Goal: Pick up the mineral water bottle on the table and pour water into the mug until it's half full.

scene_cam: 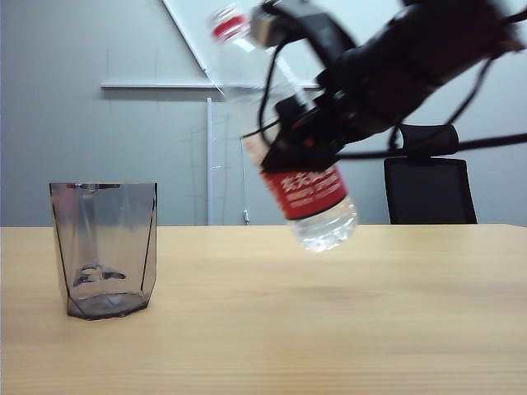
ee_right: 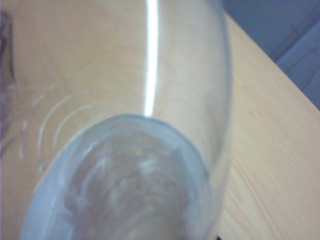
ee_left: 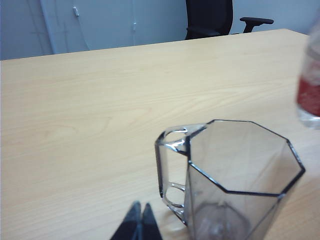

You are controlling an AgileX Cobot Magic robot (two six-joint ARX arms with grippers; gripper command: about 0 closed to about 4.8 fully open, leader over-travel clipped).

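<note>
Above the table [scene_cam: 329, 329], right gripper [scene_cam: 300, 140] clasps bottle [scene_cam: 317, 202].

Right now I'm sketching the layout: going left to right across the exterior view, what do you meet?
Mug standing on the table → mineral water bottle, tilted and lifted off the table in the right gripper → black office chair behind the table.

one mineral water bottle [scene_cam: 317, 202], one mug [scene_cam: 104, 249], one chair [scene_cam: 430, 188]
</note>
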